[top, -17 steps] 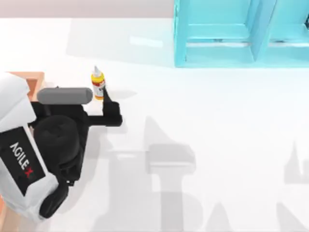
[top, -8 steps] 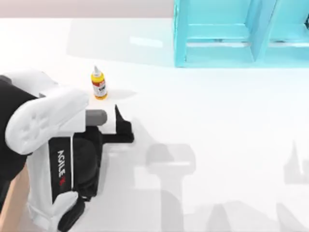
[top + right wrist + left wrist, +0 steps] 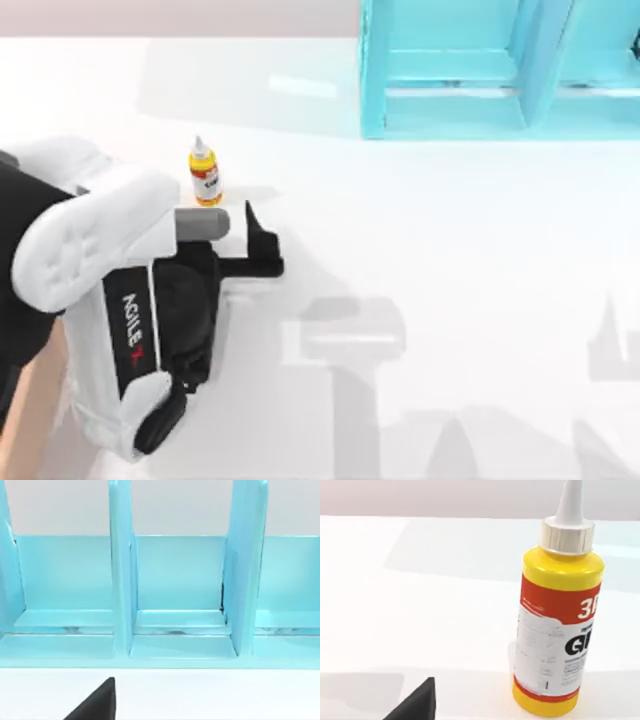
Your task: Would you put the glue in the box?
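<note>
- One bottle: glue (image 3: 204, 176) stands upright on the worktop (image 3: 450, 250), far left, long axis vertical, nozzle up.
- Left hand (image 3: 262, 245) sits just beside it, apart, low (lined up for a side grasp, I judge); finger spread: can't tell.
- Box edge (image 3: 35, 400) lies under my left arm.

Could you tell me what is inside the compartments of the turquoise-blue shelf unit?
The turquoise-blue shelf unit shows bare blue floors and back walls in the compartments facing the right wrist camera. The top view cuts off the unit's far part, so that stays unseen.
</note>
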Action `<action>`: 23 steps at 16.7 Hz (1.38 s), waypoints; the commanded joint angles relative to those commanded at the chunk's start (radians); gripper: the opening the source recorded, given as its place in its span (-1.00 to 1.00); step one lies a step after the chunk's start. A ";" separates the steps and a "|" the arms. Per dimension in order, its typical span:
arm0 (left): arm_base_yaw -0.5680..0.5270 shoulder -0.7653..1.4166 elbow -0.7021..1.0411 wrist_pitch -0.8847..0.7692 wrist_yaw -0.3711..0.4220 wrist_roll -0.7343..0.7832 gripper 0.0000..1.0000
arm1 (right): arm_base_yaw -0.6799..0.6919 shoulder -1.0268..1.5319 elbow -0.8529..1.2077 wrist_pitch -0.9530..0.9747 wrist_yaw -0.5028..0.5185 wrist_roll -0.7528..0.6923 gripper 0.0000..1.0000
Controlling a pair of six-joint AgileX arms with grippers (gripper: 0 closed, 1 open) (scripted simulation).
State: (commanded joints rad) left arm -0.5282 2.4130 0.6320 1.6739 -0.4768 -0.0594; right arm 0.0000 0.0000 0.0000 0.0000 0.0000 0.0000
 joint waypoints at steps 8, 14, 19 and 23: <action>0.097 0.067 0.279 -0.209 0.097 0.011 1.00 | 0.000 0.000 0.000 0.000 0.000 0.000 1.00; 0.102 0.070 0.292 -0.219 0.102 0.011 0.85 | 0.000 0.000 0.000 0.000 0.000 0.000 1.00; 0.102 0.070 0.292 -0.219 0.102 0.011 0.10 | 0.000 0.000 0.000 0.000 0.000 0.000 1.00; 0.102 0.070 0.292 -0.219 0.102 0.011 -0.51 | 0.000 0.000 0.000 0.000 0.000 0.000 1.00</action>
State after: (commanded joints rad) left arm -0.4260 2.4826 0.9244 1.4544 -0.3743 -0.0482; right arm 0.0000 0.0000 0.0000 0.0000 0.0000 0.0000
